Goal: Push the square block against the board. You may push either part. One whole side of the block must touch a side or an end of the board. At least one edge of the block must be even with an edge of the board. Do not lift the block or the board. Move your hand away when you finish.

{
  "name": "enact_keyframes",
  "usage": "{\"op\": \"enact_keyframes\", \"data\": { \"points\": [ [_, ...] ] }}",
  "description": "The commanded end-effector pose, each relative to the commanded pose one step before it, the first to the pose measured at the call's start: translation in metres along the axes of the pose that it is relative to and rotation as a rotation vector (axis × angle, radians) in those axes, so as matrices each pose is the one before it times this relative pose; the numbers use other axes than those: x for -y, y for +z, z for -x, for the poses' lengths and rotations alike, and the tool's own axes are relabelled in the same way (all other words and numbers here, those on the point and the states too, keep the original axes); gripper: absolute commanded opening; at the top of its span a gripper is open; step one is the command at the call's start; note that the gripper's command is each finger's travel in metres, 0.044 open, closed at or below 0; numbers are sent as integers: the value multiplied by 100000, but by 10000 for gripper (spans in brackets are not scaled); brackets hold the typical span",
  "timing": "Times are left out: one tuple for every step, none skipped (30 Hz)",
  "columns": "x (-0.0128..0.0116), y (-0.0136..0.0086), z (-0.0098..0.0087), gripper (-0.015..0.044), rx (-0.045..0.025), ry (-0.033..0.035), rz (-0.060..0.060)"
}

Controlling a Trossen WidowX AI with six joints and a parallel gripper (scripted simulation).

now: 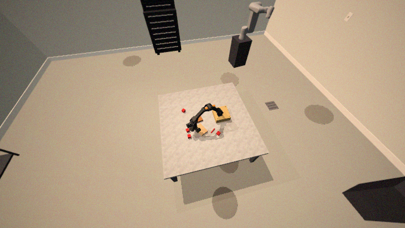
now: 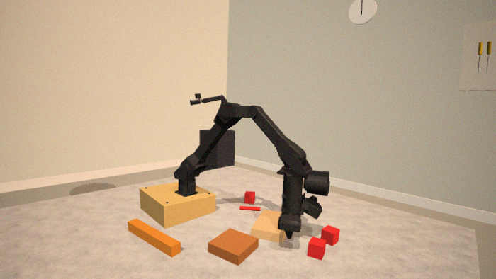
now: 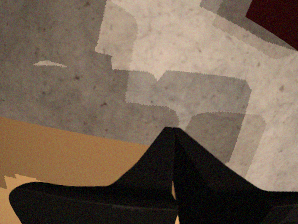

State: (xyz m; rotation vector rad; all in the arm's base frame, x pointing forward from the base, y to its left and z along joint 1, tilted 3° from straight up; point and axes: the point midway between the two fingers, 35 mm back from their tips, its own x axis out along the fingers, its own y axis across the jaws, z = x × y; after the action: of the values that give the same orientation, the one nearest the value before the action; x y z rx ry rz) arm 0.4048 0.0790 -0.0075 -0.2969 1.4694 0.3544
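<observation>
The brown-orange square block (image 1: 200, 118) (image 2: 233, 244) lies flat on the table. The light tan board (image 1: 203, 130) (image 2: 267, 226) (image 3: 60, 145) lies flat beside it, with one corner close to the block and turned at an angle to it. No whole side of the block is seen touching the board. My gripper (image 2: 289, 236) (image 3: 171, 134) is shut and empty, pointing down and low, at the board's side nearest the two red cubes. It covers part of the board in the exterior view. Whether the fingertips touch the board cannot be told.
Two red cubes (image 1: 187, 130) (image 2: 316, 248) (image 2: 330, 235) stand just beyond the gripper. An orange bar (image 2: 154, 237) lies near the yellow base box (image 1: 223, 117) (image 2: 189, 212). A red stick (image 1: 213, 131) (image 2: 250, 208) and another red cube (image 1: 218, 133) (image 2: 249, 197) lie behind the board.
</observation>
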Motion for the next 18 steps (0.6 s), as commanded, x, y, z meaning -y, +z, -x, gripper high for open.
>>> {"op": "enact_keyframes", "data": {
  "points": [
    [1,-625,66,0,-293,-137,600],
    [-3,-131,-1,0,-13,0,0],
    [-4,-132,-1,0,-13,0,0],
    [-5,-132,-1,0,-13,0,0],
    [-5,-132,-1,0,-13,0,0],
    [-6,-132,-1,0,-13,0,0],
    [-7,-131,-1,0,-13,1,0],
    [-7,-131,-2,0,-13,1,0],
    [-8,-131,-2,0,-13,1,0],
    [-9,-131,-2,0,-13,1,0],
    [-9,-134,-2,0,-13,1,0],
    [-10,-133,-2,0,-13,1,0],
    [-10,-133,-2,0,-13,1,0],
    [-11,-133,-2,0,-13,1,0],
    [-12,-133,-2,0,-13,1,0],
    [-13,-133,-2,0,-13,1,0],
    [-14,-133,-2,0,-13,1,0],
    [-14,-133,-2,0,-13,1,0]
  ]
}}
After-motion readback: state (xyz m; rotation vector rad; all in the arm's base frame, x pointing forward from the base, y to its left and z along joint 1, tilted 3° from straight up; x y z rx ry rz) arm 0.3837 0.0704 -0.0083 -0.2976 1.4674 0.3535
